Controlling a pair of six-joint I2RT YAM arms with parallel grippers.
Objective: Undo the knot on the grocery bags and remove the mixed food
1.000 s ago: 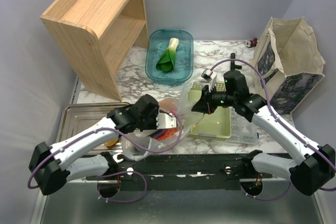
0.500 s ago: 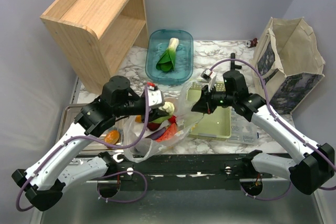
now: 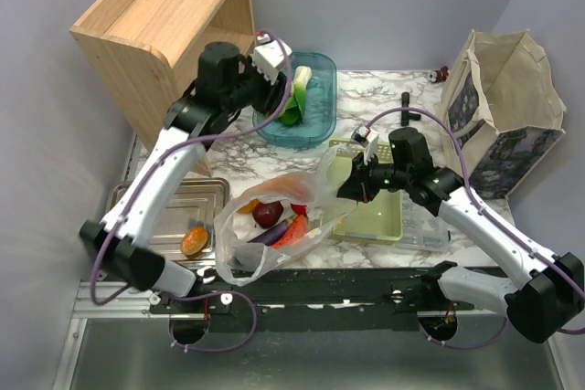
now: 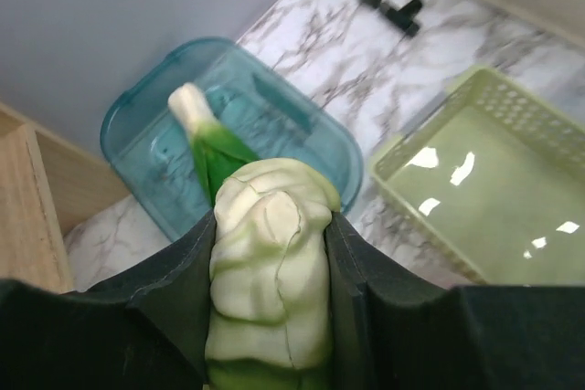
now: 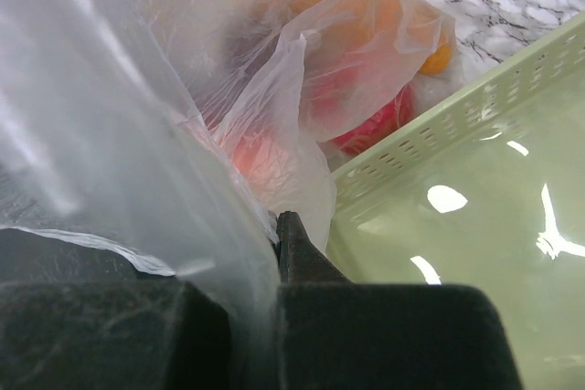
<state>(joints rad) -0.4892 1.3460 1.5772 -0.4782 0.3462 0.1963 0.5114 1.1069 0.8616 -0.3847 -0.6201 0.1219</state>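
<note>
While the L gripper hangs above the teal tub, its fingers press both sides of a green-white leafy veg. A 2nd leafy veg lies in the tub just beyond the fingertips. R gripper is pinched tight on a fold of the grocery bag, green basket right beside it. Bag mouth gapes open away from that grip, w/ dark red apple, eggplant & red wedge inside.
</note>
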